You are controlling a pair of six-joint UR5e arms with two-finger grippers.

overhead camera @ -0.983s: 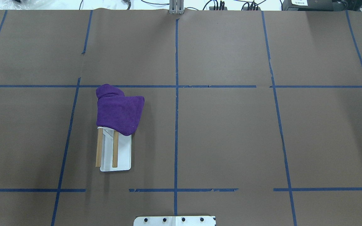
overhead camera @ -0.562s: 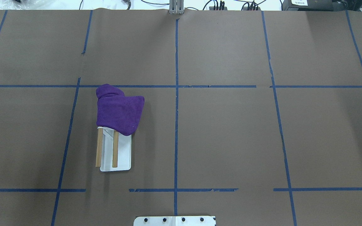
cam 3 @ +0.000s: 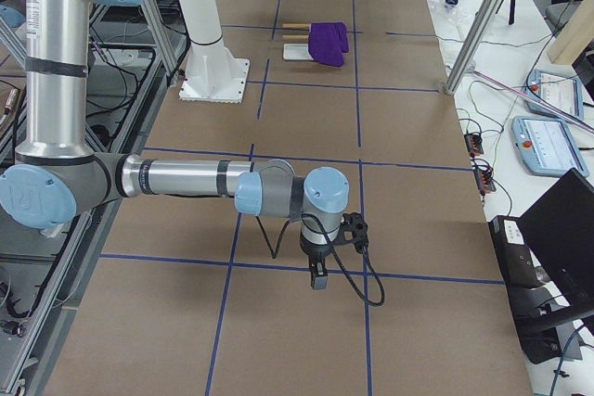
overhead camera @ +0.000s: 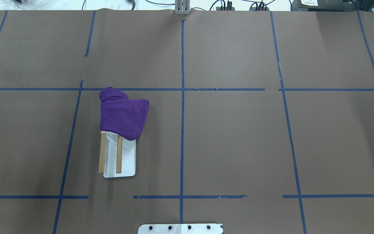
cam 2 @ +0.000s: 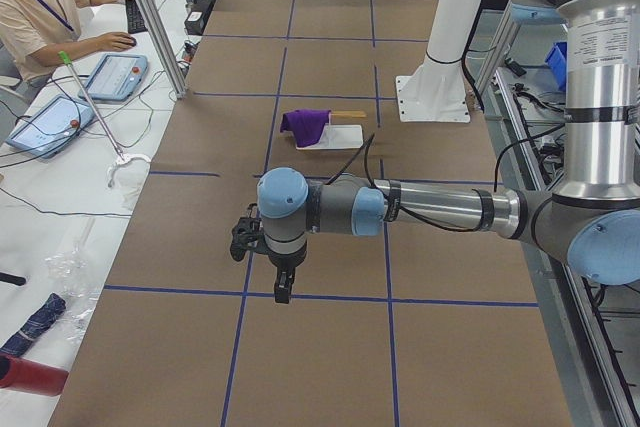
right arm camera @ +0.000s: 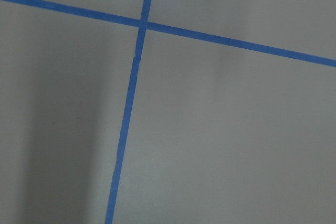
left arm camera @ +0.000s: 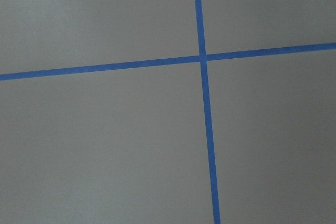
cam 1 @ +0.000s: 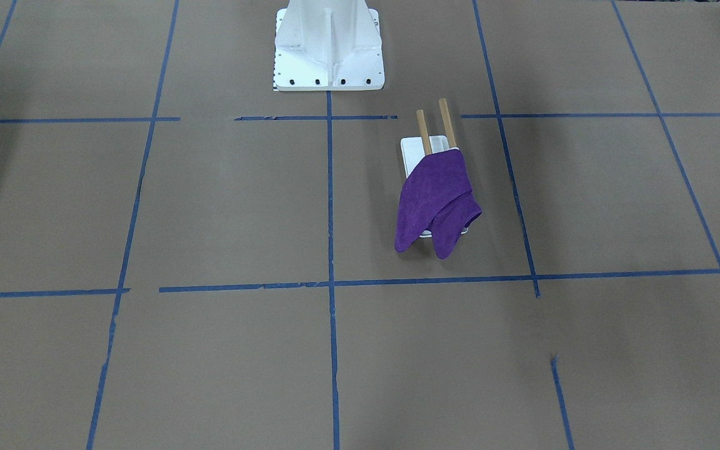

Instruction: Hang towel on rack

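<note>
Soft, light towel (overhead camera: 123,117) drapes over the far end of the rack (overhead camera: 127,159), likely best pinched at a hanging corner; left gripper (cam 2: 284,295) and right gripper (cam 3: 317,282) hang well away, openness impossible to tell.

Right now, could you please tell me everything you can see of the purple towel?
The towel is a plain deep-purple cloth, fuzzy like microfibre. It lies draped over the end of the rack farthest from the robot, covering that part of both wooden dowels. Its folds hang down unevenly, with one corner bunched.
</note>
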